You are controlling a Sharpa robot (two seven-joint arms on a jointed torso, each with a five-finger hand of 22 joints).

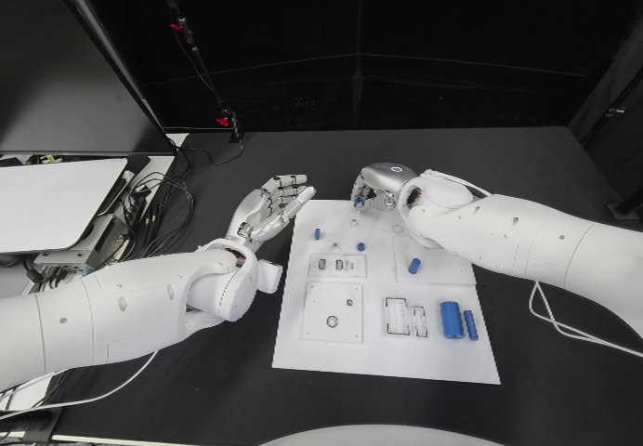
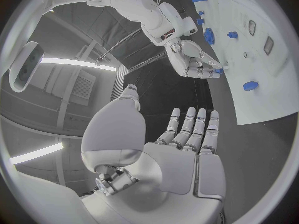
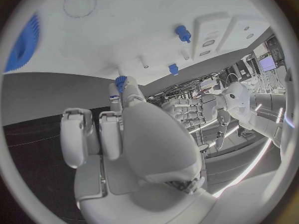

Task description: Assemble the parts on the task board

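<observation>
The task board (image 1: 388,358) lies in the middle of the head view, a white plate on the black bench (image 1: 536,167). Near its top edge the right robot hand (image 1: 379,189) is curled over the board, and the right wrist view shows a small blue part (image 3: 121,80) pinched at its fingertips, held just above the white surface beside a thin upright pin (image 3: 144,61). So that robot hand is closed on a part, apparently bringing it to a seat.

Farther down the board, several small blue pegs (image 1: 318,234) stand in the upper-middle area, and one more blue piece (image 1: 414,266) sits toward the board's right side. Two longer blue cylinders (image 1: 452,320) lie side by side at the lower right, beside a rectangular socket block (image 1: 405,318). Two grey-white fixture plates (image 1: 334,311) sit on the left half of the board; whether anything is seated in them I cannot tell.

My judgement is that the assembly is partly along: some pegs look placed, while the loose cylinders and the part in hand remain to be fitted.

At the board's upper left corner the left robot hand (image 1: 272,209) hovers over the bench, palm up, fingers spread and holding nothing. Cables (image 1: 154,209) trail at the left of the frame.
</observation>
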